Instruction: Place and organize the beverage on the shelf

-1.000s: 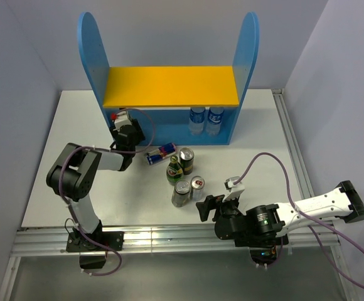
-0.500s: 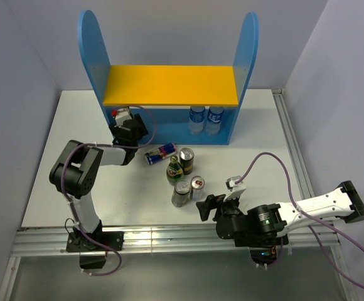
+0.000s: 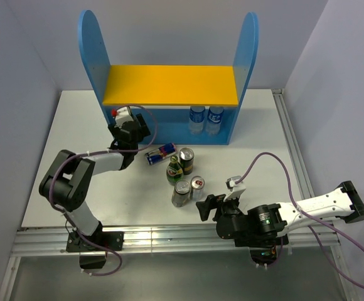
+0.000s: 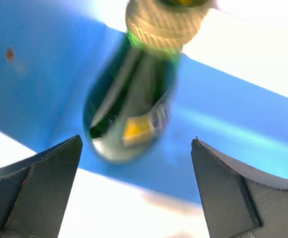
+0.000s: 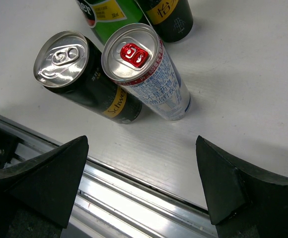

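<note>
**Green bottle on the lower level, left tool spread wide**

The green bottle (image 4: 129, 99) stands against the blue back of the shelf (image 3: 169, 84), lower level, left end. The view is blurred, so I can't say whether it sits square. The left tool (image 4: 135, 148) gapes either side of it, apparently touching nothing: the release step, I'd judge. Next calls for a straight retreat. The right tool (image 5: 141, 144), equally wide, hovers beside the silver can (image 5: 149, 74) on the table (image 3: 257, 125).

Our shelf (image 3: 94, 56), blue-sided with a yellow-orange upper board (image 3: 169, 84), stands at the surface's far edge. We see one green bottle (image 4: 134, 99), blurred, against its blue lower level. Out front a blue-silver can (image 3: 161, 152) lies sideways; another green bottle (image 3: 174, 169), a dark can (image 3: 186, 158), a nearer dark can (image 3: 181, 192) and a silver can (image 3: 197, 185) stand clustered.
</note>
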{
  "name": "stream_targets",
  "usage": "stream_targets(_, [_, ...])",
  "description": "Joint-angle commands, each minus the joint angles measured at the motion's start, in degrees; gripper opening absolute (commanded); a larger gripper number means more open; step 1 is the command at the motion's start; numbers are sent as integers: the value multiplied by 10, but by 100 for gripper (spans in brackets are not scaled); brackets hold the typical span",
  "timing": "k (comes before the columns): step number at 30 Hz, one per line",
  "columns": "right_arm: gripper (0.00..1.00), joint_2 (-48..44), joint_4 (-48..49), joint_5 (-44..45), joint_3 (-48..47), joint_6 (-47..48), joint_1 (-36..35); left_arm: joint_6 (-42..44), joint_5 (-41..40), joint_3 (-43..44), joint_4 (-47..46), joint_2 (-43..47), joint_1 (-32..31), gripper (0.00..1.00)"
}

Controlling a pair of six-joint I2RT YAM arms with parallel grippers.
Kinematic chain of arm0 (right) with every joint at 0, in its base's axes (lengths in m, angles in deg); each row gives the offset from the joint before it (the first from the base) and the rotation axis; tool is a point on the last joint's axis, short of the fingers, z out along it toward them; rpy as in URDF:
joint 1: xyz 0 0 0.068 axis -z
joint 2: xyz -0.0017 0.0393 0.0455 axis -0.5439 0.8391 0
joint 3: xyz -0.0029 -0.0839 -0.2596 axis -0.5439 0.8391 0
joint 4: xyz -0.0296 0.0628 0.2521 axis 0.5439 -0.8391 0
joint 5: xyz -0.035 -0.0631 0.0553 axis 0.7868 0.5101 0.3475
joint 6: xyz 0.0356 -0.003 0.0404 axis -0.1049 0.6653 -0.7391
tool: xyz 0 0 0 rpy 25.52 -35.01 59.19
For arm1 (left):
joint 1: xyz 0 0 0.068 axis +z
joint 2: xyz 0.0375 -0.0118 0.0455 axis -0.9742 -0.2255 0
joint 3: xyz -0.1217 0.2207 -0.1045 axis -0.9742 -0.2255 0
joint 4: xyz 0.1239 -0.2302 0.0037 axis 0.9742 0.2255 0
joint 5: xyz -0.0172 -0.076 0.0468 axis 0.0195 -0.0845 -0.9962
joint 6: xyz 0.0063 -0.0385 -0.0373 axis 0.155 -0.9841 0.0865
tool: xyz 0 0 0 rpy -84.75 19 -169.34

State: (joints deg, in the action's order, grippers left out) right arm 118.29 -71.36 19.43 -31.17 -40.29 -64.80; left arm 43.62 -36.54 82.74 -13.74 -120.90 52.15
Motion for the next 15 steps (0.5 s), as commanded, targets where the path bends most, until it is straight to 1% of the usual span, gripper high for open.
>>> stream_targets(1, [96,0,13,18,0,-2,-4,9,-17,-13,-5,71,-28,98])
stream_targets(4, [96,-5,13,18,1,-1,-4,26,-7,-22,29,109,-47,96])
stream_targets(10, [95,-6,15,20,3,-2,-5,60,6,-10,129,176,-96,95])
stream_targets(11, [95,-6,13,20,4,-2,-6,71,20,-7,140,185,-101,94])
stream_targets(12, [95,-6,13,20,3,-2,-7,77,52,-4,156,196,-104,94])
stream_targets(13, [95,-7,13,21,2,-2,-8,82,77,9,187,198,-105,94])
stream_targets(15, [95,-8,12,21,3,-3,-9,109,109,27,219,188,-106,94])
